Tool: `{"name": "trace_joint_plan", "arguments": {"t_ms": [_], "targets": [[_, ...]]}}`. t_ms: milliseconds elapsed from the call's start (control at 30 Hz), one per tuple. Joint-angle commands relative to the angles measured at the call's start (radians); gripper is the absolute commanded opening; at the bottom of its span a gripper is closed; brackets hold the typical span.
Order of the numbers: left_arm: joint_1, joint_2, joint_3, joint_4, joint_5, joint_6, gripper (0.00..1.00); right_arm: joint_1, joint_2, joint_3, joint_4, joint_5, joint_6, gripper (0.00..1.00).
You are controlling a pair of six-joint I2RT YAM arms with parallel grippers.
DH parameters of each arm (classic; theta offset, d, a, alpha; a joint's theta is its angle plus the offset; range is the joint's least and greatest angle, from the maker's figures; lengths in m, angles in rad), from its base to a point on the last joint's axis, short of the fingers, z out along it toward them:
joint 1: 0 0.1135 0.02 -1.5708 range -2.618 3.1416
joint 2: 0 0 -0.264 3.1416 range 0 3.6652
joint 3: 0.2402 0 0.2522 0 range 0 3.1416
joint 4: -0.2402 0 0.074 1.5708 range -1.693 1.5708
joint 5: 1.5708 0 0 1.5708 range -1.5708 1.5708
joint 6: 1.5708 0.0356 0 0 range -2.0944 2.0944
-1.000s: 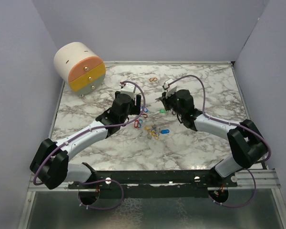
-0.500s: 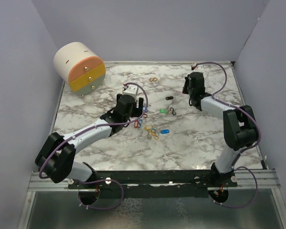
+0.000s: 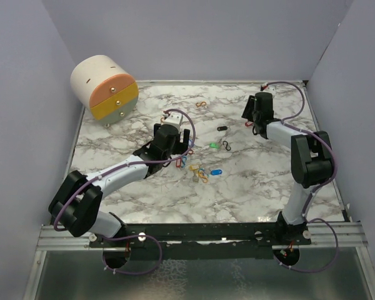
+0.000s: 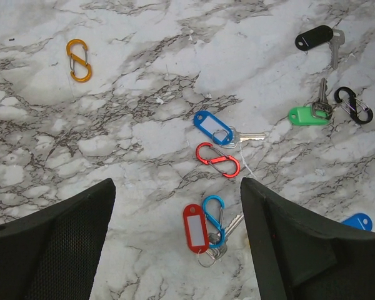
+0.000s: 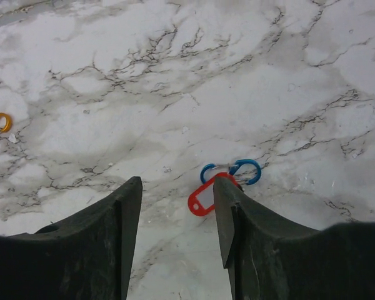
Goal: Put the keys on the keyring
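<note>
Several keys with coloured tags lie spread on the marble. Under my open left gripper (image 4: 178,187) lies a red-tagged key (image 4: 194,227) hooked on a blue S-shaped keyring clip (image 4: 214,217). Beyond it lie a loose red clip (image 4: 218,160), a blue-tagged key (image 4: 213,127), a green-tagged key (image 4: 305,115), a black clip (image 4: 354,104) and a black-tagged key (image 4: 314,39). My right gripper (image 5: 177,184) stands open at the far right. Another red tag (image 5: 204,199) on a blue clip (image 5: 235,169) lies on the table just past its right fingertip.
A round cream drawer box (image 3: 104,87) stands at the back left. An orange clip (image 3: 200,104) lies loose near the back wall. More tagged keys (image 3: 203,171) cluster at the table's middle. Grey walls close in the table (image 3: 131,194) on three sides.
My right arm swung from the table's middle to the far right and its jaws opened. The left gripper opened a little wider and barely moved.
</note>
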Motion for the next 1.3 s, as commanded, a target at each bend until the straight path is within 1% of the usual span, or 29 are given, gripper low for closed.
{"name": "trace_joint_plan", "arguments": {"t_ms": [0, 100, 200, 367, 567, 700, 933, 1267], "targets": [[0.001, 0.006, 0.016, 0.03, 0.004, 0.005, 0.83, -0.004, -0.031, -0.018, 0.032, -0.071, -0.002, 0.51], [0.002, 0.01, 0.017, 0.033, -0.004, -0.001, 0.83, 0.002, -0.076, -0.064, 0.041, -0.178, -0.026, 0.51], [0.002, 0.02, 0.021, 0.032, -0.008, -0.007, 0.84, 0.037, -0.119, -0.119, 0.044, -0.237, -0.062, 0.51], [0.003, 0.043, 0.04, 0.006, -0.016, -0.02, 0.84, 0.122, -0.165, -0.176, -0.017, -0.242, -0.095, 0.51], [0.003, 0.047, 0.048, -0.027, -0.041, -0.03, 0.84, 0.198, -0.173, -0.193, -0.117, -0.215, -0.109, 0.51], [0.003, 0.03, 0.043, -0.035, -0.052, -0.032, 0.84, 0.207, -0.179, -0.204, -0.156, -0.177, -0.11, 0.51], [0.004, 0.015, 0.038, -0.038, -0.058, -0.032, 0.84, 0.208, -0.208, -0.243, -0.201, -0.165, -0.112, 0.51], [0.006, 0.021, 0.042, -0.039, -0.069, -0.035, 0.83, 0.211, -0.184, -0.256, -0.186, -0.185, -0.124, 0.51]]}}
